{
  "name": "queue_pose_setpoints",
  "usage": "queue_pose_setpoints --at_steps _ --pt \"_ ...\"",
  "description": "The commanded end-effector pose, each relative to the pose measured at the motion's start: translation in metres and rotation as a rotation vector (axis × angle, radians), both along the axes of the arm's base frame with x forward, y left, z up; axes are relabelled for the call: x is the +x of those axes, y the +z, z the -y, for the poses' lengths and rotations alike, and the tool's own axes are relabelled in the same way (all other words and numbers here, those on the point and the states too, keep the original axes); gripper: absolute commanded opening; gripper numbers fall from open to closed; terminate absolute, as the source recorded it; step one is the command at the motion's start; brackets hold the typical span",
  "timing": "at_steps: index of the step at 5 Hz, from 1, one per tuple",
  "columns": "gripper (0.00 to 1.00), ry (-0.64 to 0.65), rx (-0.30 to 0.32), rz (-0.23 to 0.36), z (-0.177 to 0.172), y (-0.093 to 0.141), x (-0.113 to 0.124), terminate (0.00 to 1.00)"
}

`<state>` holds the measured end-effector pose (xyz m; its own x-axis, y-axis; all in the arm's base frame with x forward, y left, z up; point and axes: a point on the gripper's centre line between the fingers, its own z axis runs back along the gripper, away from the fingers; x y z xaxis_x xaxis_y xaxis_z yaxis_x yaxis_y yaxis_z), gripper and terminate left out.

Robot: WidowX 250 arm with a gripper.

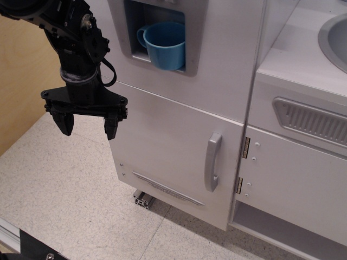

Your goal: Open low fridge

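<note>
The low fridge point(168, 146) is a white toy-kitchen compartment with a large flat door, which is closed. Its vertical grey bar handle point(212, 161) sits near the door's right edge, and a thin grey vent strip point(167, 188) runs along the bottom. My black gripper point(88, 125) hangs open and empty at the left, its fingers pointing down. It is in front of the door's left edge, well left of the handle and touching nothing.
Above the door, a white panel has a grey recess holding a blue cup point(165, 44). To the right stands a white cabinet point(295, 179) with a ribbed grey vent point(312, 122) and a sink point(335, 38) on top. A speckled floor point(65, 189) lies below; a wooden wall point(21, 81) at left.
</note>
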<state>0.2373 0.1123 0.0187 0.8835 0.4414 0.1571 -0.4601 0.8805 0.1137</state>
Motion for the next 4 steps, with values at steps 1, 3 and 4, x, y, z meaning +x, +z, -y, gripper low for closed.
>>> queue_pose_setpoints --at_steps 1,3,4 --pt "1.00 0.000 0.000 0.000 0.000 0.000 0.000 0.00" --pt "1.00 -0.245 -0.025 0.067 0.071 -0.002 0.006 0.00" --pt "1.00 -0.342 -0.023 0.117 0.103 -0.007 0.018 0.00"
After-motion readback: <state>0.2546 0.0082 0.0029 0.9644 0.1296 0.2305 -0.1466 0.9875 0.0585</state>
